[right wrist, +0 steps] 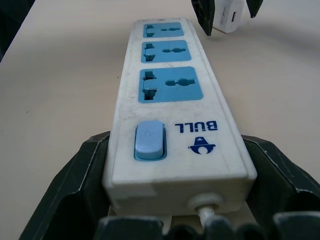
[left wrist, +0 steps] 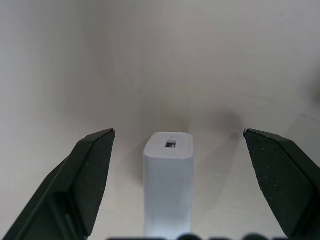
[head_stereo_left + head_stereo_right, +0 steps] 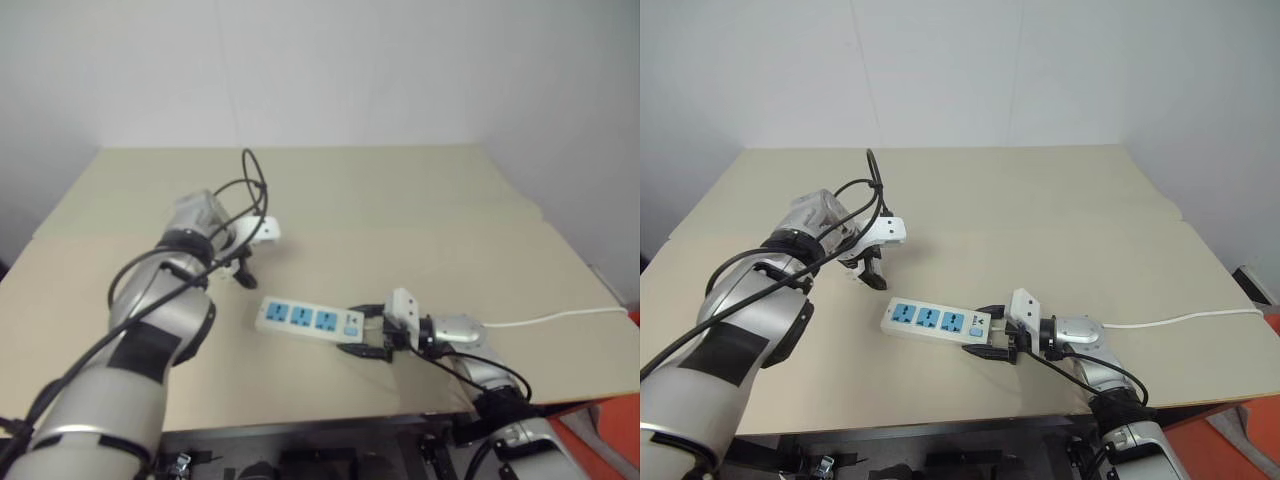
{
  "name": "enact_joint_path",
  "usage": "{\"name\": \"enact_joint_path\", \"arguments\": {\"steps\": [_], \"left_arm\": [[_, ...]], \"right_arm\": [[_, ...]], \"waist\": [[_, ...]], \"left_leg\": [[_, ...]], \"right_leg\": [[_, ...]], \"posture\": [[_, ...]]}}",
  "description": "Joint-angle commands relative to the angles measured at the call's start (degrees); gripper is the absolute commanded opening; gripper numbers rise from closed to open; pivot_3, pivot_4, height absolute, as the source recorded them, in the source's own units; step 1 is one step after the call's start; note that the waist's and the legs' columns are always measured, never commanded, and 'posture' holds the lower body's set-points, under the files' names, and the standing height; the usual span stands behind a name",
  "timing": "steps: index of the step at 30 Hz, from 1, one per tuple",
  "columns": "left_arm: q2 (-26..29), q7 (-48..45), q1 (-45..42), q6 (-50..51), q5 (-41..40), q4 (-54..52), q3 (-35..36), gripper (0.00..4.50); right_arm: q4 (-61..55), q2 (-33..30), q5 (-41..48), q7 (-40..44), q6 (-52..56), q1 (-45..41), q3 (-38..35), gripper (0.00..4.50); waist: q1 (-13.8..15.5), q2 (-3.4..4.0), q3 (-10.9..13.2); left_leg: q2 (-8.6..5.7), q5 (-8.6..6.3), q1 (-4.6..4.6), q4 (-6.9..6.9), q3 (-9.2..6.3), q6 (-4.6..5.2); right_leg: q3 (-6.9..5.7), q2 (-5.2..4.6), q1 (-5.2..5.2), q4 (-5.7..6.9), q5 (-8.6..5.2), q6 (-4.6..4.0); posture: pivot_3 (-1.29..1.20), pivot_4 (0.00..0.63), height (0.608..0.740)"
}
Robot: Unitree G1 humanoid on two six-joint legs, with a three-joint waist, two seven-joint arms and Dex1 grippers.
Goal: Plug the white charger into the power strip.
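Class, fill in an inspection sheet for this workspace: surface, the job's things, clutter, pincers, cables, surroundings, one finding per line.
Surface: beige table, flat.
Job's things: power strip lies flat, three blue sockets up, none occupied; white charger lies on the table, unplugged, beyond the strip's far end.
Clutter: nothing seen.
Pincers: left pincer open, straddling the charger with gaps on both sides; right pincer flanks the strip's switch end, contact unclear.
Cables: thin white cord runs from the strip's switch end to the table's right edge; black cables loop over the left arm.
Surroundings: plain pale walls.
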Motion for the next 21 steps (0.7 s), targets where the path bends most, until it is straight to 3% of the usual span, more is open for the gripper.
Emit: {"name": "enact_joint_path", "arguments": {"steps": [1,3,12,21], "left_arm": [[-0.11,1.16,-0.27,-0.54,1.04,-0.23,0.45,4.32],[-0.17,1.62,-0.11,-0.73,1.38,-0.22,0.26,3.92],[-0.6,3.06,0.46,-0.52,0.94,-0.26,1.8,1.0],[0.89,1.19,-2.51,-3.86,-0.13,-1.25,3.9,1.0]], "right_arm": [[0.06,0.0,-2.06,-0.45,1.17,0.94,1.9,3.44],[0.12,0.04,-2.07,-0.53,1.23,0.91,1.93,3.44],[0.19,0.03,-2.34,-0.92,1.29,0.87,2.14,3.44],[-0.11,-0.39,-2.43,-0.86,1.29,1.16,2.17,3.44]], "waist": [[0.0,0.0,0.0],[0.0,0.0,0.0],[0.0,0.0,0.0],[-0.01,0.0,0.0]], "left_leg": [[0.0,0.0,0.0,0.0,0.0,0.0],[0.0,0.0,0.0,0.0,0.0,0.0],[0.0,0.0,0.02,0.01,0.0,0.0],[0.0,0.0,0.02,0.02,0.0,0.0]], "right_leg": [[0.0,0.0,0.0,0.0,0.0,0.0],[0.0,0.0,0.0,0.01,0.0,0.0],[0.0,0.0,0.0,0.04,0.0,0.0],[0.0,0.0,0.0,0.07,0.0,0.0]], "posture": [[0.0,0.15,0.74],[0.0,0.15,0.74],[0.0,0.15,0.74],[0.0,0.15,0.74]]}}
